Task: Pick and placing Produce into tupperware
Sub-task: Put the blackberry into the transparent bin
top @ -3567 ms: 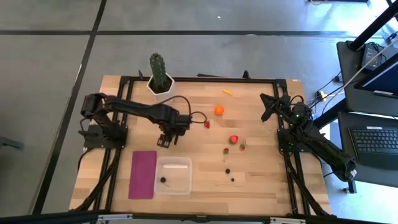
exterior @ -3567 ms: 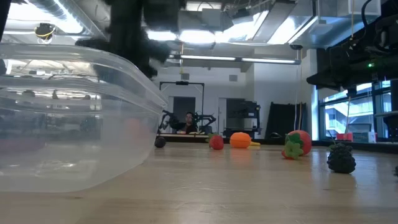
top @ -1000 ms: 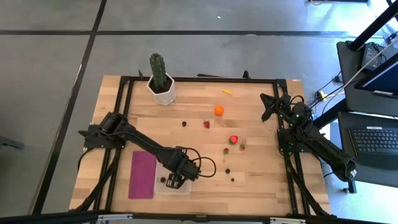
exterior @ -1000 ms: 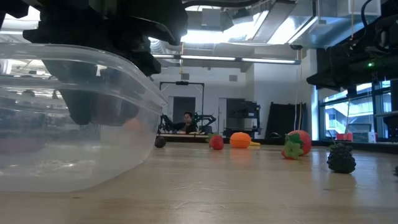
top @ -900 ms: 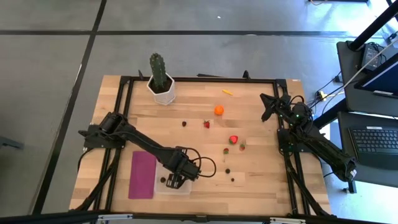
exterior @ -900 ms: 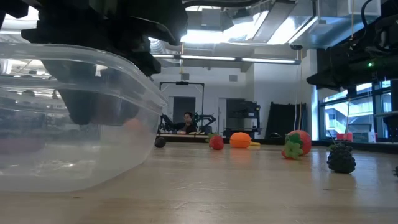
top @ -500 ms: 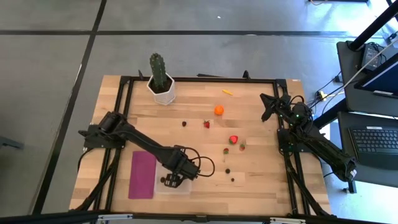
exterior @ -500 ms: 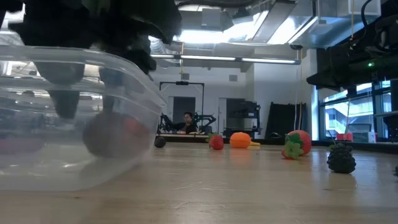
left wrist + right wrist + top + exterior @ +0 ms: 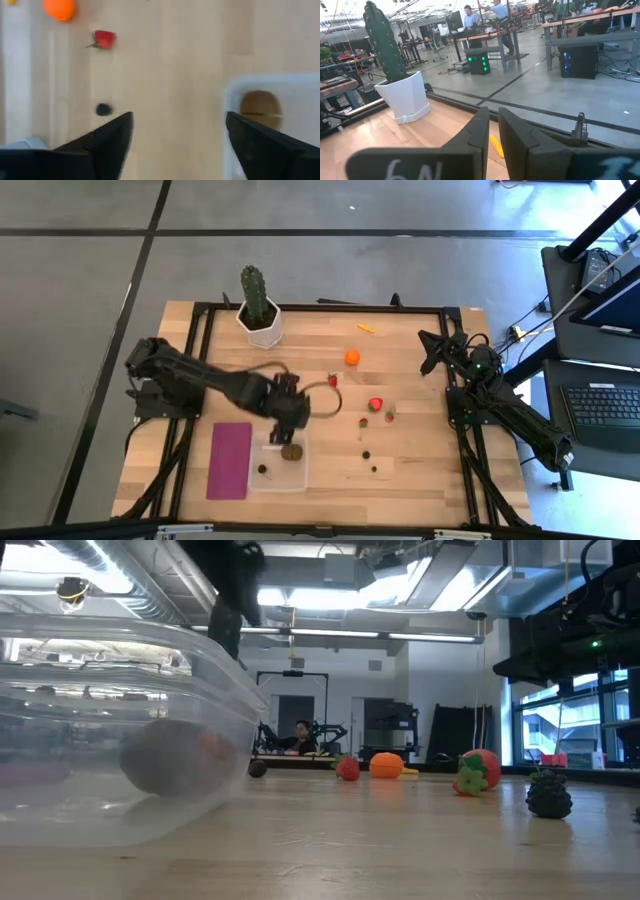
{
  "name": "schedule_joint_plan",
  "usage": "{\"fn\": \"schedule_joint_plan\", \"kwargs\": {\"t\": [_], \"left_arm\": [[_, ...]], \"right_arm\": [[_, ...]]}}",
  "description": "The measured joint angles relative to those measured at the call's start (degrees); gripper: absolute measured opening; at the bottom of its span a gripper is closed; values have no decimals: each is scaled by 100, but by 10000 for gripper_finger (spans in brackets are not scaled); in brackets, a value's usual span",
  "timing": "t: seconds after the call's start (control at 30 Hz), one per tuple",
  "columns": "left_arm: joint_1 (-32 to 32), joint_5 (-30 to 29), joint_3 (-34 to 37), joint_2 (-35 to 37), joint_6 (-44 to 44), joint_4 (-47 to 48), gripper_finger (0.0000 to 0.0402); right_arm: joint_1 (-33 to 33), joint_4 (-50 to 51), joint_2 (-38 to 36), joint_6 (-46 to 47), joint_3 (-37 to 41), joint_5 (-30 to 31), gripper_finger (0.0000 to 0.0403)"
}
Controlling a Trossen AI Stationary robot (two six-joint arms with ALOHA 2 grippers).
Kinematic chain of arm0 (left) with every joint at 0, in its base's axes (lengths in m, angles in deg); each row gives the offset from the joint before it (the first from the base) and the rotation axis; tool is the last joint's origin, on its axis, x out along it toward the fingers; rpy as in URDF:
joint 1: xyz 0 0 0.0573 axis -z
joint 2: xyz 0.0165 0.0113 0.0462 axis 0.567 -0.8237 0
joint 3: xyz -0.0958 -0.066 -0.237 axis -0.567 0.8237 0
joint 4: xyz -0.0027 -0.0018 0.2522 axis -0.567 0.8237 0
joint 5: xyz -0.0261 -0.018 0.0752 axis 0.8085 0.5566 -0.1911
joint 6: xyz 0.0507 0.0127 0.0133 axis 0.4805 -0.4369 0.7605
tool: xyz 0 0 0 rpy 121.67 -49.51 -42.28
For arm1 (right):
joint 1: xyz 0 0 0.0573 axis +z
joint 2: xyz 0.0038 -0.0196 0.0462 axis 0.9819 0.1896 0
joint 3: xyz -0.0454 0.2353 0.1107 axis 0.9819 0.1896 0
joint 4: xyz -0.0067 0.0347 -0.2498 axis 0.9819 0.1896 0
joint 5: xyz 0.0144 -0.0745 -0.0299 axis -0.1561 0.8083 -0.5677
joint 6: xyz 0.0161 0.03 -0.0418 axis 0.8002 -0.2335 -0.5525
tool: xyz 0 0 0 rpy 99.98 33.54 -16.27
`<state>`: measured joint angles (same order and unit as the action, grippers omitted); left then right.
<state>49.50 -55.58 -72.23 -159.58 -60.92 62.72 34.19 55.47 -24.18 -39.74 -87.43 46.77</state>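
The kiwi (image 9: 292, 451) is sitting in the tub (image 9: 262, 476), up in the corner nearest the middle of the table, and there's one dark berry (image 9: 262, 470) in there with it closer to the magenta mat (image 9: 229, 461) side. The left gripper (image 9: 291, 416) is moving fast, well above the tub, with its fingers spread wide and nothing between them, so the kiwi is let go. From the left wrist view you can see the kiwi (image 9: 260, 104) through the tub's rim, plus a strawberry (image 9: 103, 39), the orange (image 9: 59, 8) and another dark berry (image 9: 103, 109) out on the bare wood. Everything else is out on the table too: orange (image 9: 352, 357), a strawberry (image 9: 333, 379) beside it, a bigger strawberry (image 9: 375, 405), two small ones (image 9: 389, 416) just past that, a couple of berries (image 9: 366, 453) toward the front, and the thin yellow piece (image 9: 366, 328) near the back edge. The right gripper (image 9: 490, 131) is parked at the right rear of the table, fingers pinched nearly together on nothing, pointing toward the cactus (image 9: 384, 42).
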Motion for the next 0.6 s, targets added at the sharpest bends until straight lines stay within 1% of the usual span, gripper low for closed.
{"fn": "schedule_joint_plan", "kwargs": {"t": [0.07, 0.17, 0.23, 0.27, 0.4, 0.6], "left_arm": [[-353, 120, 6, -13, 390, 43, 308], [-964, 734, 7, -99, 972, -186, 309], [-1372, 1113, 9, -207, 1145, -319, 309], [-1575, 1208, 9, -252, 1229, -412, 309], [-2287, 1209, 9, -399, 1376, -670, 309], [-3039, 1257, 11, -748, 828, -870, 309]], "right_arm": [[0, 0, 0, -2, 0, 0, 46], [0, 0, 0, 4, 0, 0, 46], [0, 0, 0, 4, 0, 1, 46], [0, 0, 1, 5, 0, 0, 46], [1, 0, -2, 13, 0, 0, 46], [3, 0, -2, 17, 0, 0, 46]]}}
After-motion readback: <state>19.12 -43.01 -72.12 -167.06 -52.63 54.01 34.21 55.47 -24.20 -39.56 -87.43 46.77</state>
